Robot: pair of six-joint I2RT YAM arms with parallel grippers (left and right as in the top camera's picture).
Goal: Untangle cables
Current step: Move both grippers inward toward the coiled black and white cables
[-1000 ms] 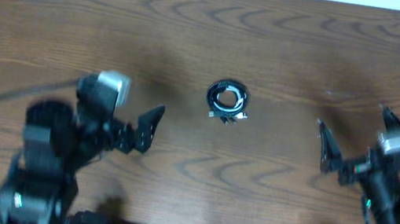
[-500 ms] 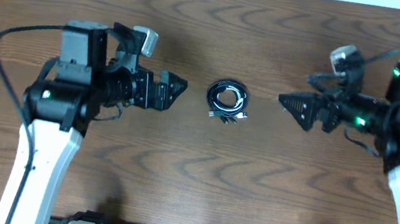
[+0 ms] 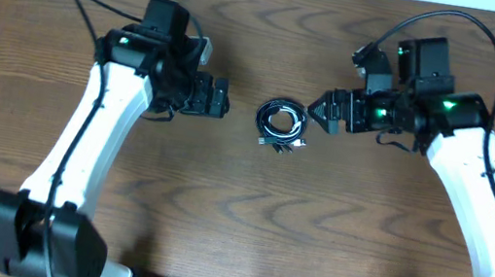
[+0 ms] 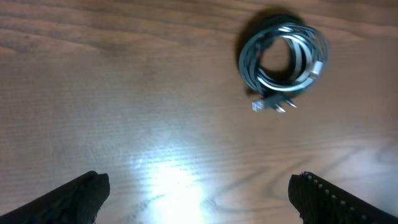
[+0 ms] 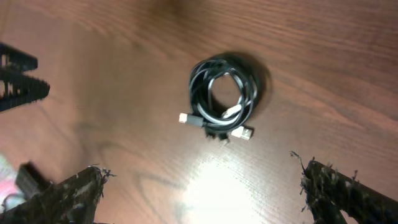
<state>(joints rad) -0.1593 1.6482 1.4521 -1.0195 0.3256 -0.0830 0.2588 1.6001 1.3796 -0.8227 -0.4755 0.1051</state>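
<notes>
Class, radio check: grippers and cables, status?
Left gripper open, empty. Right gripper open, empty. Cables one tight coil between them, untouched. No obstruction seen.

Both arms have swung inward from the near edge; the left gripper (image 3: pixel 225 99) and right gripper (image 3: pixel 319 110) now flank the cables (image 3: pixel 281 124) (right one nearer).

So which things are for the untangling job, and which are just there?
For the job: the cables, coiled in a bundle; left pincer, open; right pincer, open.
Just there: wooden table; thick black cord on the right arm.
</notes>
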